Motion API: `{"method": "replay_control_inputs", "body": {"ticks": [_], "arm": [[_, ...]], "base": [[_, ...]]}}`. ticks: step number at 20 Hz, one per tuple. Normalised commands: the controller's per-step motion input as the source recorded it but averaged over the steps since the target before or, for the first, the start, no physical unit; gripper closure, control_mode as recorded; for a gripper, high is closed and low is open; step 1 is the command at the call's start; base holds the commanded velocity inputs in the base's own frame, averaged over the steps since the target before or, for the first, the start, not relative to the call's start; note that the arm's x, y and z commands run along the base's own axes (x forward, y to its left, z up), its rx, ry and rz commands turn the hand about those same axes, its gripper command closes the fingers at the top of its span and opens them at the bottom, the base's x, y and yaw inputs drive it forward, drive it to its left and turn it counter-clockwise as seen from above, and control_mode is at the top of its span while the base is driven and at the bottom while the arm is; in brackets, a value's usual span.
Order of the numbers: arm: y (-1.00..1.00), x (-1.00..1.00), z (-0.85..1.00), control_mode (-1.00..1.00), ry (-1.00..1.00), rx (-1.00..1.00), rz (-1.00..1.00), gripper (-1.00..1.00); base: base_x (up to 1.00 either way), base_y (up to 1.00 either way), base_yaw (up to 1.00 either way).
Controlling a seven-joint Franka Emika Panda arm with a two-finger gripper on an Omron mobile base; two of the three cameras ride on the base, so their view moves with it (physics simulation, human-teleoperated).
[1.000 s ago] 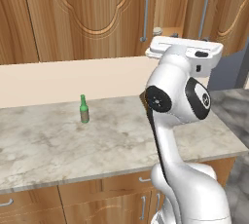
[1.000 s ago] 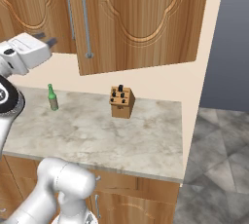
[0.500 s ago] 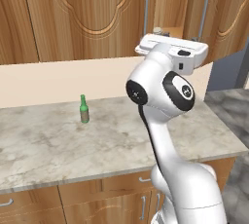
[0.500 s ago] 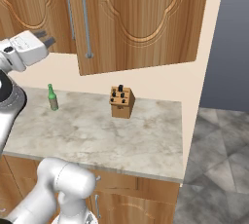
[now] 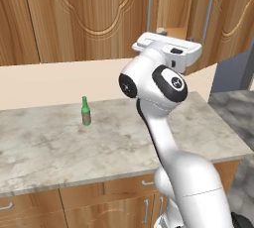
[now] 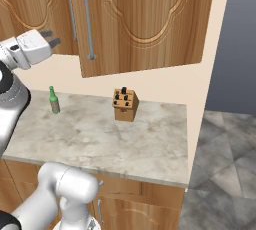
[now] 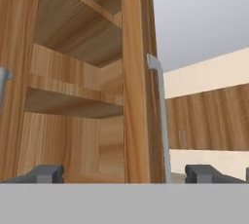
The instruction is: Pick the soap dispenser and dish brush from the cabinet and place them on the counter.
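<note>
My gripper [image 6: 51, 38] is open and empty, held high in front of the cabinet [image 5: 94, 14], well above the counter [image 5: 114, 142]. In the hand view the gripper [image 7: 126, 174] faces the edge of an open cabinet door [image 7: 136, 72] with its silver bar handle [image 7: 158, 116]. Left of that door, the cabinet's inner wooden shelf [image 7: 73, 96] looks bare where I can see it. A small pale item, likely the soap dispenser or the dish brush, is partly in view just above the hand in the left base view. The open door [image 6: 150, 19] swings out over the counter [image 6: 110, 134].
A slim green bottle [image 5: 86, 111] stands on the counter at the left, also seen as the bottle [image 6: 53, 100]. A wooden knife block [image 6: 125, 105] sits near the back wall at the right. The counter ends at the right, with grey floor [image 6: 225, 149] beyond.
The hand has shifted a little to the left in the left base view, closer to the cabinet opening. The jaws have stayed open.
</note>
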Motion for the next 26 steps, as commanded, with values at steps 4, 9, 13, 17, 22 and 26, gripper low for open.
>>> {"method": "replay_control_inputs", "body": {"ticks": [4,9,13,17,22,26], "arm": [[0.00,0.28,-0.12,-1.00,0.00,0.03,-0.05,-1.00],[0.00,0.33,-0.08,-1.00,0.00,0.04,-0.04,-1.00],[-0.09,0.28,-0.03,-1.00,0.03,0.06,-0.01,-1.00],[-0.14,0.28,-0.01,-1.00,0.07,0.05,0.00,-1.00],[-0.09,0.39,-0.03,-1.00,0.02,0.06,0.00,-1.00],[-0.07,0.38,-0.12,-1.00,0.00,0.05,0.00,-1.00]], "base": [[0.00,0.00,0.00],[0.00,0.00,0.00],[0.00,0.00,0.00],[0.00,0.00,0.00],[0.00,0.00,0.00],[0.00,0.00,0.00]]}}
